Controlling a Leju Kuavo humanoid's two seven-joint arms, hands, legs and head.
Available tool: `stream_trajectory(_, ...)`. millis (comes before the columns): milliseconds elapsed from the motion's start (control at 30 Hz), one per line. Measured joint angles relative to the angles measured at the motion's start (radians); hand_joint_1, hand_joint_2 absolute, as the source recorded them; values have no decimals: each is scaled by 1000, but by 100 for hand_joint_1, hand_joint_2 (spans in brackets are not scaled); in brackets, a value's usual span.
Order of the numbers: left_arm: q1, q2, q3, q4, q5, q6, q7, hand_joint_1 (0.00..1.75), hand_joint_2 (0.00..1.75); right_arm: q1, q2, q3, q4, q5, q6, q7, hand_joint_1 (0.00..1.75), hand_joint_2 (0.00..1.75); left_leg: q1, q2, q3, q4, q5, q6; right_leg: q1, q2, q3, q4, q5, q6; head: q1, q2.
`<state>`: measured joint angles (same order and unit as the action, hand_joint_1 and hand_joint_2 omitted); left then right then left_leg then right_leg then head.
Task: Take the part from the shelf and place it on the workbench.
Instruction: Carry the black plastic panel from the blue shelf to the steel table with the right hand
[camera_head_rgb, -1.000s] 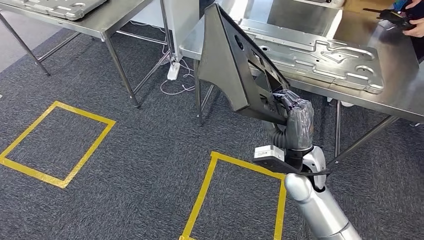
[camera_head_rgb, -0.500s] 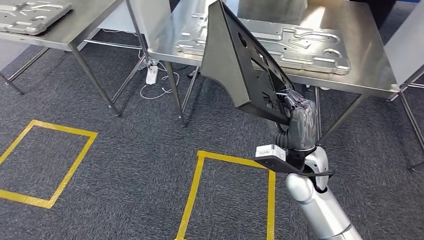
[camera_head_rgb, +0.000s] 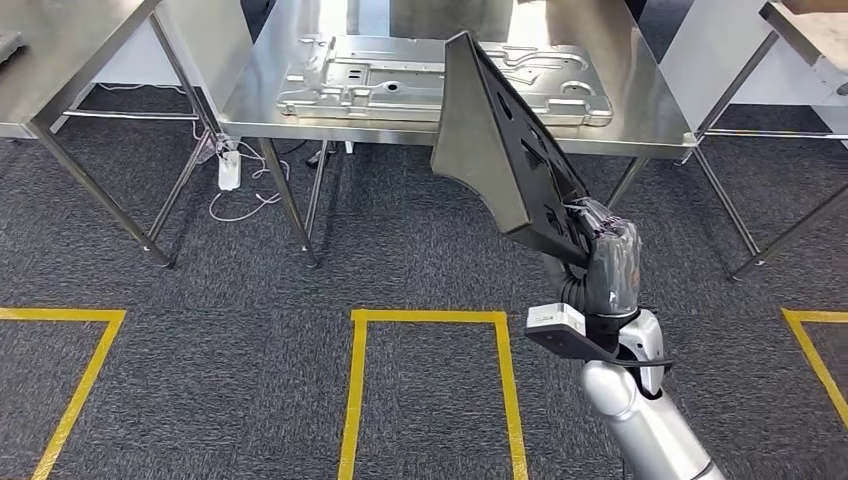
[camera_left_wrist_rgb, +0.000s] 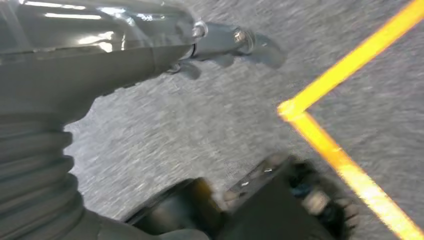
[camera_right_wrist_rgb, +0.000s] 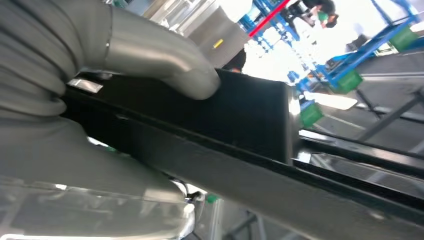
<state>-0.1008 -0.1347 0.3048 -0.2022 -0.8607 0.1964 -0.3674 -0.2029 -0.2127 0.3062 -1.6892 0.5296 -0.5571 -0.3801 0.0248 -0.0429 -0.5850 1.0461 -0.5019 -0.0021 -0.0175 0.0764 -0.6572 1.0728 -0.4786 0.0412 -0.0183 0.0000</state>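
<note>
Gripping the deep-sided black perforated bracket (camera_head_rgb: 495, 150) by its lower corner, right hand (camera_head_rgb: 603, 262) fingers wrapped tight (held high to clear the steel workbench (camera_head_rgb: 650, 110), frame top centre).

A factory workshop: steel workbenches (camera_head_rgb: 640, 125), a stamped metal panel (camera_head_rgb: 400, 80), yellow floor tape (camera_head_rgb: 430, 318).

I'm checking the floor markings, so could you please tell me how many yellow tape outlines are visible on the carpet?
3: one cut off at the left edge, one in the middle beside the right hand, one at the right edge. More may lie outside the frame.
</note>
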Motion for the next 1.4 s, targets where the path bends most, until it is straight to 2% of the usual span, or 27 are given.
stream_trajectory(33, 1, -2, 0, 0, 1, 2, 0, 0, 175, 0, -2, -2, -2, 0, 1, -1, 175, 175, -1, 14, 1, -1, 0, 4, 2, -30, -24, 48, -27, 1, 8, 0)
stream_trajectory(100, 5, -3, -1, 0, 3, 3, 0, 0, 175, 0, -4, -5, -3, 1, 3, -1, 175, 175, -3, 45, 2, -1, -2, 9, 2, -56, -87, 180, -83, 3, 24, 0)
stream_trajectory(133, 8, -3, -1, 0, 4, 3, 0, 0, 175, 2, -5, -6, -3, -1, 6, 0, 175, 175, -3, 60, 2, -1, -4, 10, 2, -60, -109, 225, -94, 4, 28, 0)
stream_trajectory(167, 9, -4, -1, 0, 4, 2, 0, 0, 175, 3, -5, -8, -3, -6, 12, 1, 175, 175, -3, 74, 3, -1, -6, 10, 1, -63, -113, 235, -87, 4, 33, 0)
stream_trajectory(233, 9, -5, -1, 0, 4, 2, 1, 0, 175, 1, -5, -13, -2, -28, 32, 3, 175, 175, -2, 96, 8, -1, -10, 6, -1, -79, -61, 138, -30, 5, 41, 0)
stream_trajectory(300, 8, -5, -2, 0, 1, -1, 3, 0, 175, -9, -1, -16, 4, -52, 60, 8, 175, 175, -6, 112, 15, -1, -17, -3, 3, -118, 9, 9, 13, 4, 47, 0)
stream_trajectory(367, 7, -5, -3, 0, -5, -6, 6, 0, 175, -25, 9, -16, 41, -64, 93, 18, 175, 175, -13, 127, 22, -4, -20, -13, 10, -132, 33, -36, 15, -1, 45, 0)
stream_trajectory(400, 5, -5, -3, 0, -8, -10, 7, 0, 175, -33, 18, -16, 78, -65, 103, 20, 175, 175, -14, 135, 26, -7, -21, -18, 12, -122, 33, -37, 16, -7, 40, 0)
stream_trajectory(433, 2, -5, -4, 0, -11, -13, 8, 0, 175, -39, 27, -16, 122, -63, 107, 16, 175, 175, -13, 136, 31, -10, -23, -23, 9, -114, 34, -38, 16, -12, 35, 0)
stream_trajectory(500, -6, -5, -4, -1, -13, -17, 7, 0, 175, -47, 53, -17, 217, -64, 99, -12, 175, 175, -9, 105, 23, 20, -46, -31, 2, -99, 38, -42, 17, -26, 26, 0)
stream_trajectory(567, -10, -5, -5, -2, -13, -18, 5, 0, 175, -47, 82, -18, 294, -72, 90, -43, 175, 175, -8, 61, -31, 134, -103, -34, -1, -84, 40, -43, 17, -38, 13, 0)
stream_trajectory(600, -9, -5, -4, -2, -12, -18, 3, 0, 175, -42, 94, -18, 322, -77, 87, -53, 175, 175, -8, 51, -68, 205, -131, -34, -1, -74, 40, -43, 16, -42, 6, 0)
stream_trajectory(633, -9, -5, -4, -2, -12, -18, 2, 0, 175, -33, 104, -19, 343, -80, 84, -58, 175, 175, -9, 47, -97, 259, -144, -34, 0, -64, 41, -42, 16, -43, 1, 0)
stream_trajectory(667, -8, -5, -4, -2, -13, -18, 2, 0, 175, -24, 111, -19, 358, -82, 81, -61, 175, 175, -9, 45, -111, 279, -139, -34, 0, -54, 41, -41, 15, -43, -3, 0)
stream_trajectory(733, -8, -5, -4, -2, -17, -18, 5, 0, 175, -6, 121, -24, 376, -84, 73, -62, 175, 175, -6, 38, -82, 195, -72, -34, -2, -30, 44, -38, 12, -41, -9, 0)
stream_trajectory(800, -3, -5, -5, -1, -22, -17, 10, 0, 175, 8, 125, -33, 381, -82, 59, -62, 175, 175, 2, -2, -30, 67, -15, -34, -4, -7, 42, -31, 7, -32, -13, 0)
stream_trajectory(867, 2, -4, -5, 0, -24, -16, 12, 0, 175, 19, 125, -46, 379, -76, 42, -61, 175, 175, 5, -32, -10, 19, -8, -31, -5, 13, 35, -28, 8, -20, -14, 0)
stream_trajectory(933, 2, -4, -5, 0, -25, -14, 12, 0, 175, 36, 123, -66, 363, -80, 31, -61, 175, 175, 1, -21, -9, 15, -8, -21, -7, 28, 31, -33, 12, -7, -12, 0)
stream_trajectory(1000, 2, -4, -5, 0, -25, -11, 11, 0, 175, 52, 116, -94, 324, -96, 30, -60, 175, 175, 1, -2, -5, 10, -6, -6, -5, 4, 17, -12, -2, 1, -7, 0)
stream_trajectory(1033, 4, -4, -5, 0, -25, -10, 10, 0, 175, 55, 110, -110, 297, -105, 33, -60, 175, 175, 2, 9, -3, 8, -5, -1, -3, -18, -3, 28, -24, 3, 0, 0)
stream_trajectory(1100, 8, -3, -4, 0, -25, -7, 9, 0, 175, 55, 97, -141, 236, -119, 43, -55, 175, 175, -1, 35, -2, 8, -7, 7, -3, -54, -68, 157, -81, 5, 19, 0)
stream_trajectory(1167, 10, -3, -4, 0, -25, -6, 9, 0, 175, 55, 84, -161, 186, -125, 55, -47, 175, 175, -1, 59, 0, 8, -10, 9, -4, -61, -115, 246, -100, 6, 30, 0)
stream_trajectory(1200, 10, -3, -4, 0, -25, -6, 9, 0, 175, 54, 77, -167, 164, -125, 59, -45, 175, 175, 0, 71, 3, 8, -13, 8, -4, -64, -111, 235, -81, 7, 35, 0)
stream_trajectory(1233, 10, -3, -4, 0, -25, -7, 10, 0, 175, 52, 69, -173, 142, -124, 62, -43, 175, 175, 2, 81, 7, 8, -16, 6, -4, -71, -87, 186, -49, 7, 39, 0)
stream_trajectory(1300, 10, -3, -4, 0, -24, -8, 9, 0, 175, 36, 50, -179, 94, -121, 71, -38, 175, 175, -2, 99, 14, 9, -23, -3, -1, -107, -16, 47, 12, 7, 49, 0)
stream_trajectory(1367, 10, -4, -4, 0, -23, -10, 8, 0, 175, -1, 29, -179, 46, -136, 97, -17, 175, 175, -11, 115, 19, 8, -29, -13, 4, -131, 18, -21, 25, 5, 48, 0)
stream_trajectory(1400, 11, -5, -4, 0, -21, -11, 8, 0, 175, -21, 17, -179, 23, -156, 117, -1, 175, 175, -15, 124, 21, 5, -30, -16, 6, -126, 19, -25, 20, 2, 42, 0)
